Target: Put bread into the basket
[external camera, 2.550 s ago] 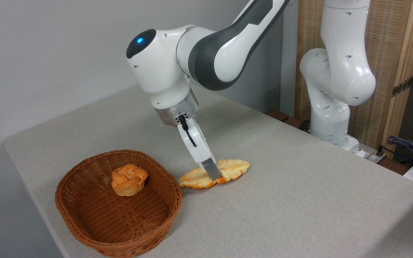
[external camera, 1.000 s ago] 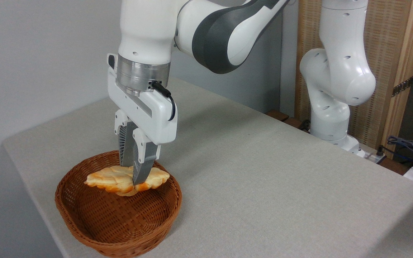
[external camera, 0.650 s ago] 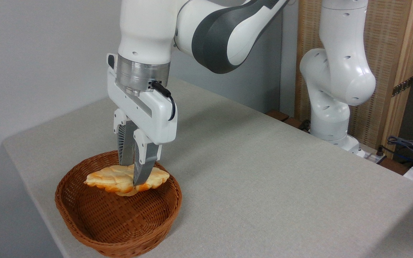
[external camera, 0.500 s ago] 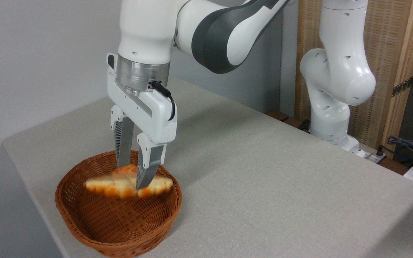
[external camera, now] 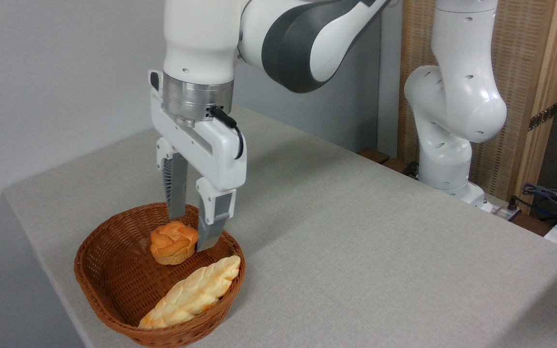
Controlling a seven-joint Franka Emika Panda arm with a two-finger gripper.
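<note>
The long braided bread (external camera: 191, 293) lies inside the brown wicker basket (external camera: 95, 285), leaning against its near right wall with one end up at the rim. My gripper (external camera: 191, 233) hangs open above the basket's back part, fingers pointing down and holding nothing. Its fingertips stand above and to the right of a small round bun (external camera: 173, 241) that sits in the basket, just above and behind the bread.
The basket sits near the table's front left corner (external camera: 10, 198). Grey tablecloth (external camera: 356, 251) stretches to the right. My arm's white base (external camera: 452, 145) stands at the back right, with cables (external camera: 549, 198) at the far right edge.
The gripper carried the bread from the table over the basket, opened and let it fall; the bread dropped to the near right wall. The gripper rose slightly and shifted right.
</note>
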